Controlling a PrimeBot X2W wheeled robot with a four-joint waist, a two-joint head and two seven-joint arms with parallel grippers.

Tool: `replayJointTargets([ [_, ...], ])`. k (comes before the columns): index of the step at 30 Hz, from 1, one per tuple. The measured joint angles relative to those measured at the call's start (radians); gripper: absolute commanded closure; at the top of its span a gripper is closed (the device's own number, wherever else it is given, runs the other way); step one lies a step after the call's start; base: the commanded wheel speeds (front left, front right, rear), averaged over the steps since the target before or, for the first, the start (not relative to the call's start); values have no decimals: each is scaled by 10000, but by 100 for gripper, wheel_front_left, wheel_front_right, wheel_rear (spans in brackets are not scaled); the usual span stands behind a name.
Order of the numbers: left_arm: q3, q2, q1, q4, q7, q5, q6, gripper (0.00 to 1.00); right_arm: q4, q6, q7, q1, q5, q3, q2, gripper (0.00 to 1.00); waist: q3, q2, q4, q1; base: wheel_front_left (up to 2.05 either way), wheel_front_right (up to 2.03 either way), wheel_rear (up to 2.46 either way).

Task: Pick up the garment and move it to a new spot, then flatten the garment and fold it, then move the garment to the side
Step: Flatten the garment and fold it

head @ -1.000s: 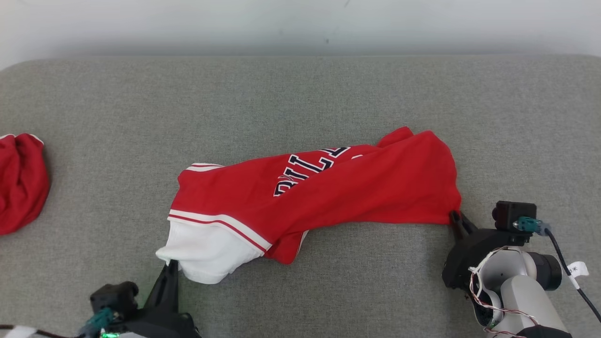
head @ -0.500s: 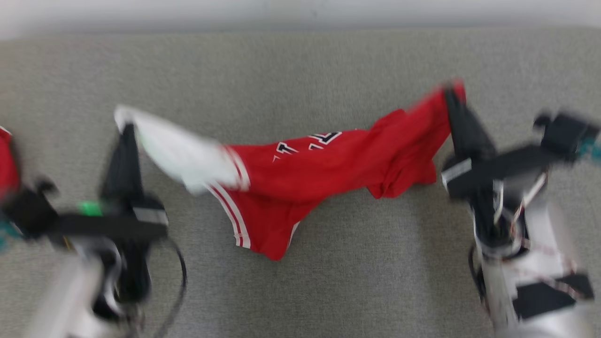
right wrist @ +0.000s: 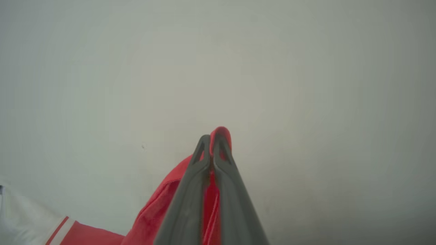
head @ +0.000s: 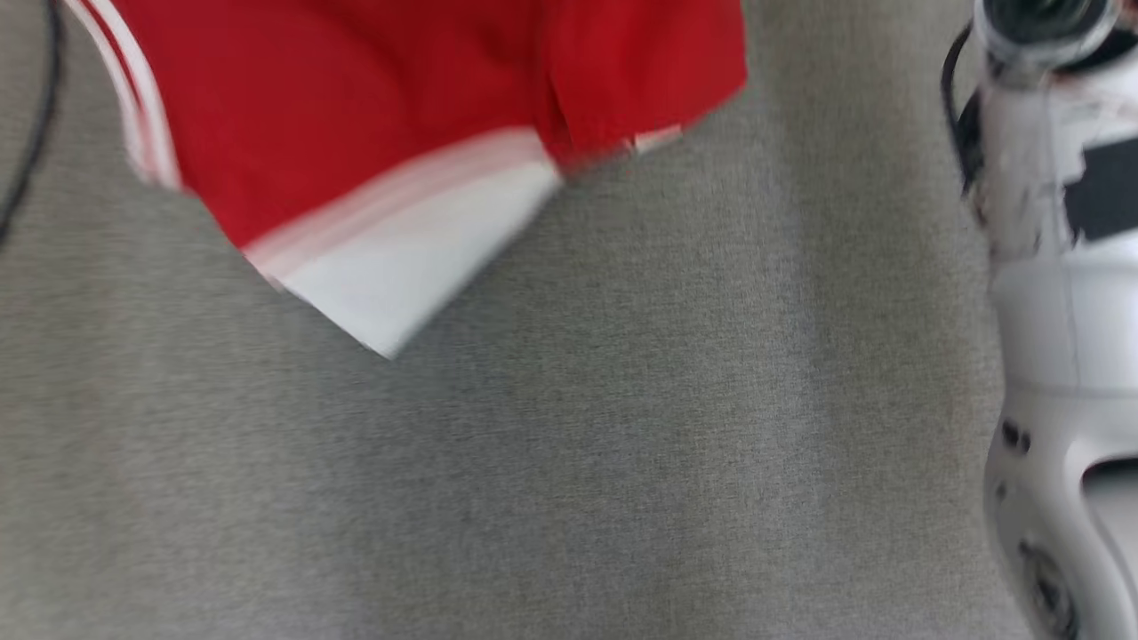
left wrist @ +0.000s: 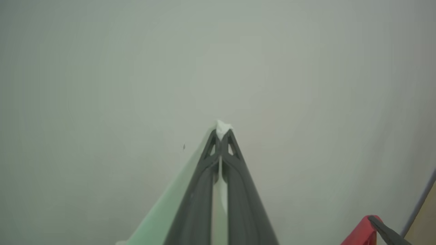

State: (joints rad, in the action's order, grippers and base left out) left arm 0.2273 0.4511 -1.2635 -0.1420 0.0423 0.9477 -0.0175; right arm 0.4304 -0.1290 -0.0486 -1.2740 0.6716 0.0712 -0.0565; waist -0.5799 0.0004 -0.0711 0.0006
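Note:
The garment (head: 373, 116) is a red jersey with a white panel and striped trim. It hangs across the top of the head view, blurred, its white corner (head: 391, 284) lowest over the grey surface (head: 569, 462). In the left wrist view my left gripper (left wrist: 221, 131) is shut on a bit of white fabric (left wrist: 222, 126), pointed at a pale wall. In the right wrist view my right gripper (right wrist: 213, 141) is shut on a red fold of the garment (right wrist: 221, 131), and more of the red cloth (right wrist: 153, 217) hangs down to its left.
My pale right forearm (head: 1058, 267) runs down the right edge of the head view. A dark cable (head: 36, 116) curves at the upper left. The other gripper's dark finger on red cloth (left wrist: 366, 229) peeks in at the left wrist view's lower right.
Both grippers have lifted the garment off the grey surface and pulled it apart. The head view has swung down, so the cloth now hangs at the top of the picture.

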Motion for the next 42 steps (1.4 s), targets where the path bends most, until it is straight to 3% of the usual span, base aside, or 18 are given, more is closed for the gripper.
replayJointTargets([
  [3,286,305,-1093,-27,132,-715,437,100,642,0,1016,-1036,-765,-165,-19,100,-461,0,-216,0,0,0,0],
  [10,744,61,-3041,-188,1058,-1509,1051,100,1492,0,2961,-2892,-2019,-943,-13,100,-941,-1,-864,-2,0,0,0],
  [16,627,-197,-3860,48,1935,-1818,1235,100,36,0,3112,-3294,-3081,-1816,-8,100,-919,-2,-1016,-5,0,0,0],
  [20,295,-341,-3878,178,2134,-2109,1308,100,-552,0,3127,-2890,-3718,-1852,17,100,-856,-6,-908,-9,0,0,0],
  [26,249,-702,-1515,-391,2176,-1910,1323,100,431,0,3126,-1595,-4266,-1191,-226,100,-817,-3,-632,-6,0,0,0],
  [33,-907,-1649,1956,679,2203,-1622,1338,100,1193,0,2899,213,-3363,42,-1129,100,-349,-4,-320,-7,0,0,0],
  [38,-1582,-2638,5851,1965,2205,-1432,1409,100,324,0,1674,2976,-2263,688,-1806,100,620,-4,-130,-7,0,0,0],
  [42,-1804,-3189,8329,2489,2203,-1404,1365,100,-642,-2,245,5386,-1668,430,-2010,100,1411,-5,-7,-9,0,0,0],
])
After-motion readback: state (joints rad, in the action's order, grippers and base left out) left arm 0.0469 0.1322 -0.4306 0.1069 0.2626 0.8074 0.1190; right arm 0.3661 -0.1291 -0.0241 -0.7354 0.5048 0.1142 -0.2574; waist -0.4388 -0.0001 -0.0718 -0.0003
